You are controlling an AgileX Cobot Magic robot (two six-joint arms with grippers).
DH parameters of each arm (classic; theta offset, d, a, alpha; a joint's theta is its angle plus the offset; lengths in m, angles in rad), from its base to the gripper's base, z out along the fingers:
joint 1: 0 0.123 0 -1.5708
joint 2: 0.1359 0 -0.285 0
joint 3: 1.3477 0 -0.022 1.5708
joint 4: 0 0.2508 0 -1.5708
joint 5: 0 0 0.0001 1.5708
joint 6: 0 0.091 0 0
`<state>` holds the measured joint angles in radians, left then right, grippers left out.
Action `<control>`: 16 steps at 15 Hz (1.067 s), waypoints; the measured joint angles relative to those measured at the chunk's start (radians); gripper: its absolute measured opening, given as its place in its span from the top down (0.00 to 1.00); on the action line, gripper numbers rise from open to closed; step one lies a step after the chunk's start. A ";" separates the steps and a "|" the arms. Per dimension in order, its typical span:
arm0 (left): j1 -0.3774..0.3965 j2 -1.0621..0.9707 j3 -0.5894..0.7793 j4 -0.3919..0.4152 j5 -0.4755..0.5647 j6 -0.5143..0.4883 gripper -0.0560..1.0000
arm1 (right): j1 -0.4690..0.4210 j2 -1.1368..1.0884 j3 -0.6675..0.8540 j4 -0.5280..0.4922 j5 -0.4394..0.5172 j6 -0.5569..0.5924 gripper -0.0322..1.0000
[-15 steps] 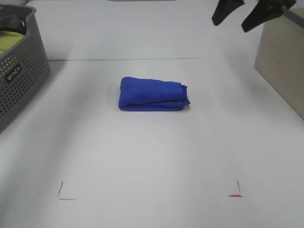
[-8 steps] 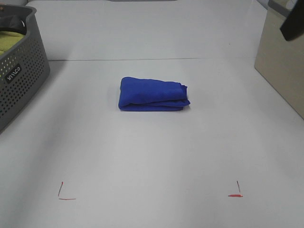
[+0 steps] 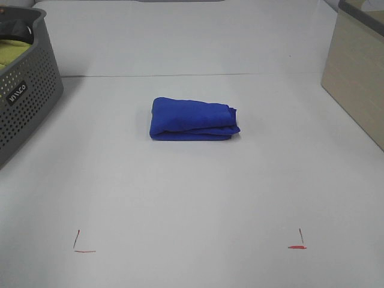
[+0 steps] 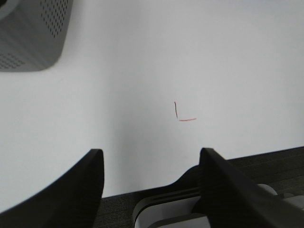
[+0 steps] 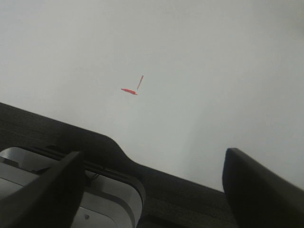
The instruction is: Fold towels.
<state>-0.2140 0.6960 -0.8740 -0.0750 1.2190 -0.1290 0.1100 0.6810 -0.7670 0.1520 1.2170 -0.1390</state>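
Observation:
The royal-blue towel (image 3: 193,119) lies folded into a compact thick rectangle in the middle of the white table (image 3: 192,192). No tag shows. Neither gripper appears in the exterior high view. The left gripper (image 4: 151,156) is open and empty, over the near left part of the table by a red corner mark (image 4: 183,114). The right gripper (image 5: 153,154) is open and empty, over the near right part of the table by the other red corner mark (image 5: 133,88). Both are far from the towel, which shows in neither wrist view.
A grey perforated basket (image 3: 27,96) holding a yellow-green cloth (image 3: 12,51) stands at the far left; it also shows in the left wrist view (image 4: 33,38). A beige box (image 3: 360,84) stands at the far right. Red corner marks (image 3: 83,243) (image 3: 298,240) lie near the front edge.
The right arm's dark gripper, seen at the top right a second ago, has moved out of the exterior view. The towel has not moved.

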 joint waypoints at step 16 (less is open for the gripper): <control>0.000 -0.392 0.350 -0.042 -0.131 0.227 0.41 | 0.000 -0.327 0.301 -0.083 -0.110 -0.009 0.23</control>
<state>-0.2140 0.3040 -0.5240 -0.1170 1.0880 0.0980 0.1100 0.3540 -0.4660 0.0690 1.1070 -0.1480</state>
